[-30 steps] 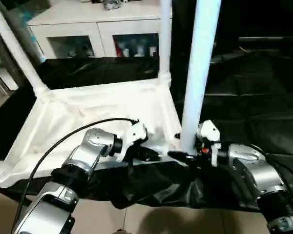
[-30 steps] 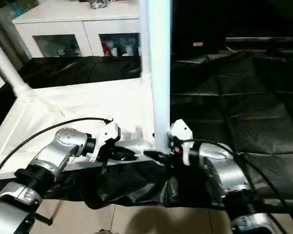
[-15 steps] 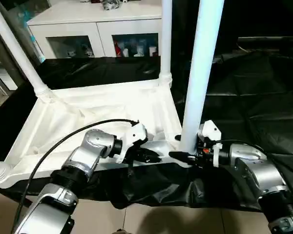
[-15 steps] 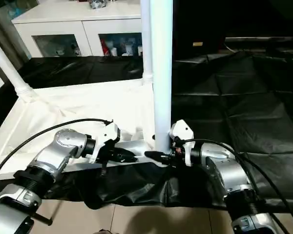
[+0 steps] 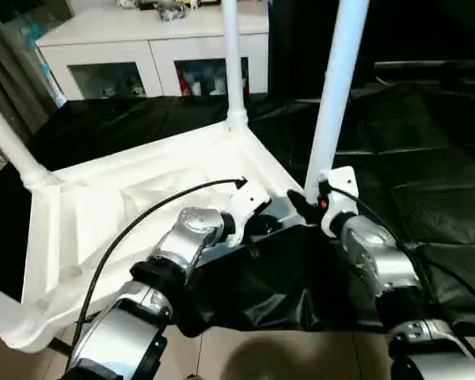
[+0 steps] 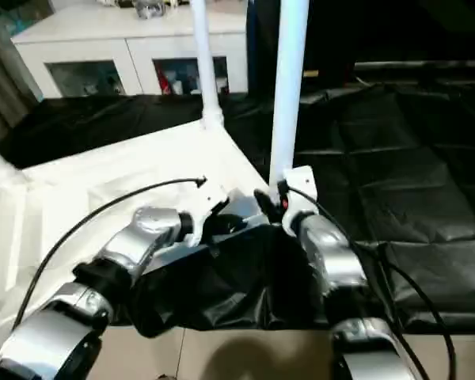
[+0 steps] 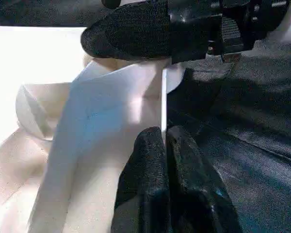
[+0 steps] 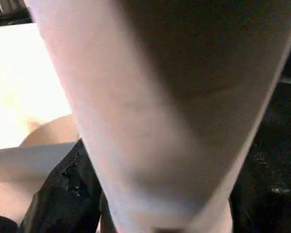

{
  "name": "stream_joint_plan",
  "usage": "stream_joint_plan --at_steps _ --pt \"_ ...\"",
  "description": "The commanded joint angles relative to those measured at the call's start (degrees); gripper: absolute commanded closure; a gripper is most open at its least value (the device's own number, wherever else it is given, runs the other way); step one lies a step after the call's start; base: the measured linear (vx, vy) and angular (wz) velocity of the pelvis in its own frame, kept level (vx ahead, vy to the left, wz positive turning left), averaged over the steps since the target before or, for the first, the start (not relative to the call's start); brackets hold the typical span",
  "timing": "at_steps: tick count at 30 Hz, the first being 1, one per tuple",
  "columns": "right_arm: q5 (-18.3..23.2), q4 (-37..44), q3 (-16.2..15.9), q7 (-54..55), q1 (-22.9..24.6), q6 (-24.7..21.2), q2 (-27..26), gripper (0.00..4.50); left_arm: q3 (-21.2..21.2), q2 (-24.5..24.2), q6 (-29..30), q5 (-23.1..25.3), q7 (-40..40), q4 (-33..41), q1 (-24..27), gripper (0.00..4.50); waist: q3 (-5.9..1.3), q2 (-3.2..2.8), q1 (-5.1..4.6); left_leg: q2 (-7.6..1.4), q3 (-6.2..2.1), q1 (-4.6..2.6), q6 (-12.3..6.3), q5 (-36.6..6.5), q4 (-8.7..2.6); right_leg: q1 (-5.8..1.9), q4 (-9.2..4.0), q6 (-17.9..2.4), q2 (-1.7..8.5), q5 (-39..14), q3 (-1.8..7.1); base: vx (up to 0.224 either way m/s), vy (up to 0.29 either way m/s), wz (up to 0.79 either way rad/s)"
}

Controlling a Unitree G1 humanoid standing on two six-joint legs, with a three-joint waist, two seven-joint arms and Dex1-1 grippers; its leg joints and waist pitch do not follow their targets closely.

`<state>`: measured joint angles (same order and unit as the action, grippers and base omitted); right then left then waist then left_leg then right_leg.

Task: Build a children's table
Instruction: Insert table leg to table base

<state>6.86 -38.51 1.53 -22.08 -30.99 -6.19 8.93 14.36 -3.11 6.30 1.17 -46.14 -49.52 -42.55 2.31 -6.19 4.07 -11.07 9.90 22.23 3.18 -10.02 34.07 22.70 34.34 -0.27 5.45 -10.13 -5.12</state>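
Observation:
The white tabletop lies underside up on a black cloth, tilted across the view. Three legs stand in its sockets: one at the far corner, one at the left, and one at the near right corner. A further leg juts out at the near left. My right gripper is shut on the base of the near right leg. Beside it, my left gripper is shut on the tabletop's thin rim, with the fingertips pinching it. The right gripper's black finger shows just beyond.
A white cabinet with glass fronts stands behind the table. The black cloth spreads to the right and hangs over the near edge. Tiled floor lies below. A black cable arches over my left forearm.
The tabletop has swung round. My right forearm has come round the leg's base toward me. Both grippers keep their holds.

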Motion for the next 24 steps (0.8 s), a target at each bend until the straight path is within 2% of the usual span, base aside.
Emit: stream_joint_plan --at_steps 1,2,3,4,6,7,8,10,13,17,21,22,23,24 --pt "2.2 -1.3 -2.2 -4.8 1.2 -2.5 -3.3 1.01 -1.6 0.0 -2.5 -1.3 -1.1 1.9 -1.7 4.5 -3.66 1.6 0.11 -1.36 -0.47 -0.46 -5.03 -11.7 -3.85 -2.84 -4.95 -10.4 3.29 -16.6 2.14 0.0 0.0 0.0" --pt "2.3 -0.2 -2.8 -6.7 1.3 -2.3 -2.7 0.94 -1.2 -0.8 -2.8 -1.6 -3.0 2.5 -1.1 4.5 -3.66 1.05 0.04 -1.39 -0.61 -0.28 -5.22 -11.5 -3.87 -2.97 -4.74 -10.5 3.39 -16.1 2.12 0.0 0.0 0.0" --pt "2.3 0.1 -3.1 -7.3 1.3 -2.1 -2.4 0.86 -1.0 -1.1 -3.0 -1.7 -3.7 2.8 -0.8 4.5 -3.77 1.32 -0.16 -1.4 -0.61 -0.1 -5.32 -11.1 -3.85 -3.11 -4.66 -10.5 3.28 -15.0 2.03 0.0 0.0 0.0" --pt "2.1 0.6 -3.6 -8.1 1.4 -1.9 -2.0 0.86 -0.7 -1.6 -3.3 -1.8 -4.7 3.0 -0.5 4.5 -3.77 1.32 -0.16 -1.4 -0.61 -0.1 -5.32 -11.1 -3.85 -3.11 -4.66 -10.5 3.28 -15.0 2.03 0.0 0.0 0.0" --pt "3.0 4.2 -5.5 -15.4 2.7 -1.6 1.2 0.86 0.1 -3.9 -3.8 -2.6 -10.4 5.1 1.4 4.5 -3.95 0.63 -0.28 -1.58 -0.63 -0.19 -6.13 -10.3 -3.6 -3.19 -4.21 -11.9 3.16 -10.6 1.98 0.0 0.0 0.0" --pt "3.1 5.3 -6.1 -17.7 3.3 -1.4 2.3 0.86 0.4 -4.7 -3.8 -2.8 -12.1 5.7 2.0 4.5 -3.95 0.73 -0.37 -1.58 -0.67 0.03 -6.4 -9.8 -3.6 -3.32 -4.12 -12.1 3.14 -9.5 1.9 0.0 0.0 0.0" --pt "3.4 7.1 -6.8 -20.9 4.2 -1.4 3.9 0.86 0.8 -5.8 -3.8 -3.1 -14.6 6.7 2.7 4.5 -4.2 0.38 -0.29 -1.76 -0.65 -0.26 -7.06 -9.1 -3.41 -3.18 -3.76 -13.3 3.05 -6.4 1.88 0.0 0.0 0.0" --pt "3.5 8.9 -7.4 -24.2 5.3 -1.1 5.5 0.86 1.2 -6.8 -3.7 -3.5 -17.2 7.7 3.3 4.5 -4.22 0.58 -0.2 -1.72 -0.58 -0.19 -7.58 -8.6 -3.26 -3.28 -3.6 -13.8 2.98 -5.0 1.88 0.0 0.0 0.0" --pt "3.9 12.2 -8.4 -29.8 7.2 -1.2 8.6 0.86 1.7 -8.7 -3.4 -4.2 -21.4 9.1 4.1 4.5 -4.16 0.35 0.15 -1.95 -0.5 -0.47 -7.83 -9.5 -3.33 -3.07 -3.64 -14.4 3.02 -5.5 1.9 0.0 0.0 0.0" --pt "4.4 16.3 -10.0 -37.2 9.8 -1.1 14.1 0.86 2.4 -11.8 -2.3 -5.1 -27.0 12.0 5.2 4.5 -4.05 0.28 1.22 -2.3 -0.49 -0.74 -6.6 -11.2 -3.59 -2.87 -3.62 -14.2 3.0 -6.9 2.13 0.0 0.0 0.0" --pt "4.2 16.2 -9.8 -38.6 9.9 -1.2 15.1 0.86 2.2 -12.6 -1.8 -5.2 -28.4 13.0 5.6 4.5 -4.06 0.36 1.31 -2.18 -0.45 -0.6 -6.25 -11.1 -3.53 -2.91 -3.54 -14.3 3.15 -6.9 2.14 0.0 0.0 0.0" --pt "4.4 16.1 -9.6 -38.7 9.7 -1.6 15.0 1.11 2.2 -12.7 -1.7 -5.2 -28.4 13.1 5.6 4.5 -4.02 0.43 1.31 -2.1 -0.44 -0.56 -6.03 -11.3 -3.52 -2.93 -3.64 -14.2 3.21 -7.6 2.14 0.0 0.0 0.0" --pt "4.6 16.1 -9.5 -38.7 9.7 -1.8 15.0 1.11 2.2 -12.7 -1.7 -5.2 -28.5 13.1 5.7 4.5 -4.02 0.43 1.32 -2.07 -0.44 -0.58 -5.94 -11.2 -3.5 -2.92 -3.7 -14.1 3.21 -8.1 2.14 0.0 0.0 0.0" --pt "4.8 16.1 -9.4 -38.6 9.5 -2.3 14.8 1.21 2.2 -12.7 -1.6 -5.2 -28.5 13.2 5.7 4.5 -4.03 0.7 1.31 -2.05 -0.4 -0.59 -5.89 -11.1 -3.48 -2.92 -3.76 -14.0 3.17 -8.4 2.14 0.0 0.0 0.0"
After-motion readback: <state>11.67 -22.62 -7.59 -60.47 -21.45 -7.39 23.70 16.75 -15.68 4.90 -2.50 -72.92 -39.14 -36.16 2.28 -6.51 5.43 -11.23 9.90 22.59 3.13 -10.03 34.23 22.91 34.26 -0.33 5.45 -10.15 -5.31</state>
